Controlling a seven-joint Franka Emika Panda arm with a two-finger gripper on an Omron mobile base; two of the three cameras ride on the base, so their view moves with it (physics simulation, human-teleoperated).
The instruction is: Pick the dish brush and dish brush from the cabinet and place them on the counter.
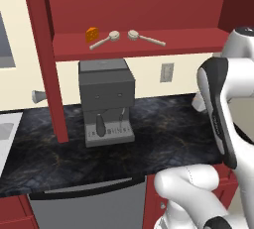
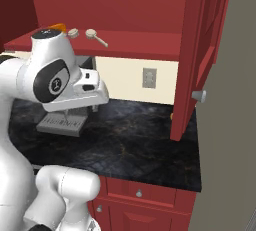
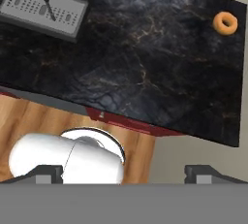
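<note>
close under the hand camera, the two-finger gripper hangs with its dark tips spread wide and nothing between them, pointing down at the long black stone-look counter. up on the red inner shelf of the open dark red wall cabinet, two pale beige round-headed dish brushes lie near each other, heads inward, beside a small orange block. neither is picked yet; likely the arm must first rise to shelf height.

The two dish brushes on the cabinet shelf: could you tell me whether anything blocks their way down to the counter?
Nothing visible does. The cabinet doors stand open, and both dish brushes lie at the shelf front beside an orange block. The coffee machine sits directly below; bare counter lies right of it.
</note>
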